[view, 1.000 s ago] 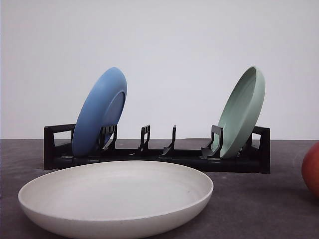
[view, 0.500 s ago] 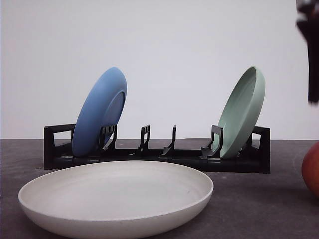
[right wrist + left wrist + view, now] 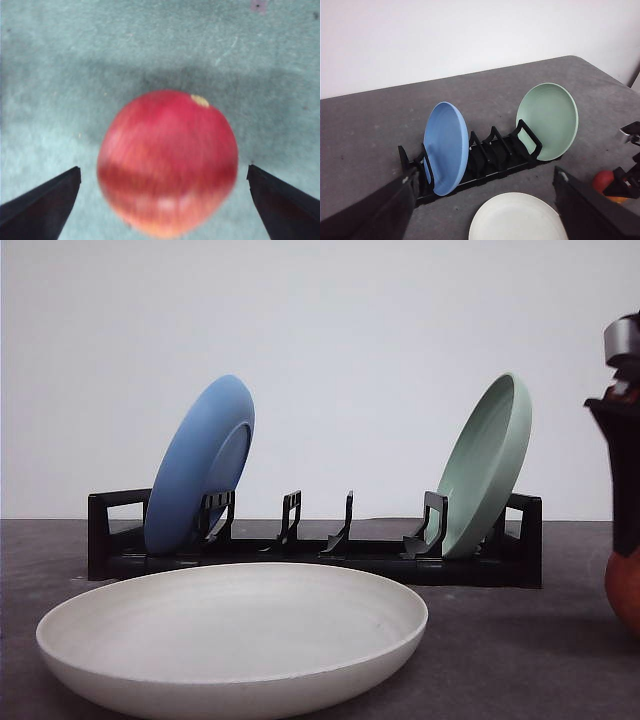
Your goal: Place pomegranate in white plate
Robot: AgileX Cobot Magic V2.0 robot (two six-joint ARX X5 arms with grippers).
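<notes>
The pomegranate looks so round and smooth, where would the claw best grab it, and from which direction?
Probably from straight above, across its widest middle. The pomegranate is round with no handle, lying on the table, so its opposite sides are the only good hold. The right gripper hangs over it, open, one finger on each side, neither touching.

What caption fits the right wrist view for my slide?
Open right claw poised above the pomegranate on the grey table, fingers wide on both sides.

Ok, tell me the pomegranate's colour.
The pomegranate is red, fading to orange-yellow at one end; clearest in the right wrist view.
</notes>
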